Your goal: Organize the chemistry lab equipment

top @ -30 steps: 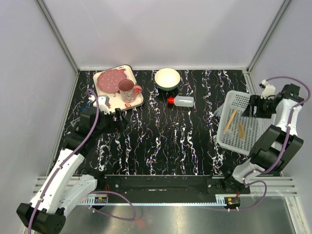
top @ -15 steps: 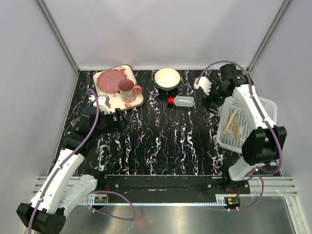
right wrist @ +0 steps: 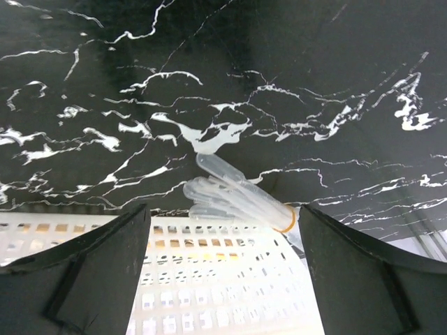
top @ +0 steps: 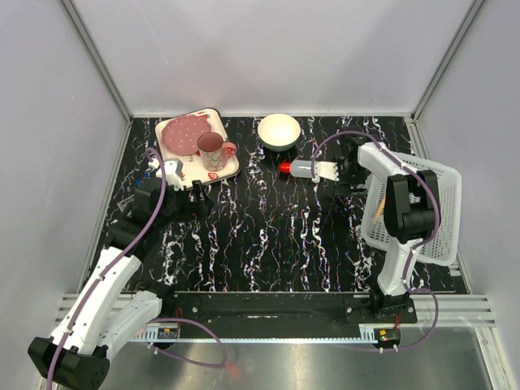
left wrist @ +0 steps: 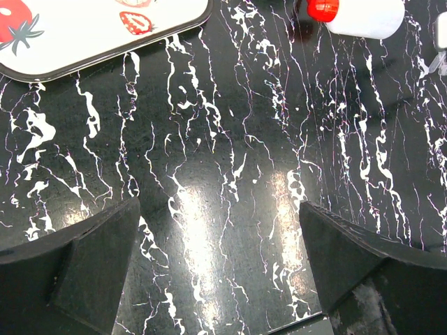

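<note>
The left arm rises from its base at the near left corner and stretches forward over the black table with white marble veins (top: 268, 236); its forearm lies low and ends just beside the near right corner of the strawberry-print tray (top: 230, 171), on which a pink mug (top: 213, 149) stands. The left gripper (left wrist: 218, 204) hangs above bare table with its two fingers spread wide and nothing between them. In its wrist view, the small translucent bottle with red cap (left wrist: 360, 10) lies on its side at the far edge.

The right arm stands up from its base at the near right, bends sharply at the elbow above the white plastic grid rack (top: 431, 211) and reaches left towards the middle of the table; its wrist is close to the flat end of the bottle, which lies in front of the white bowl (top: 279, 130), the cap pointing left. The right gripper (right wrist: 223, 209) is also spread apart and grasps nothing. In its wrist view, a bundle of thin clear tubes with an orange band (right wrist: 237, 195) lies on the table between the fingers, touching the rim of the rack. A thin wooden stick (top: 376, 214) shows inside the rack, partly hidden by the arm.
</note>
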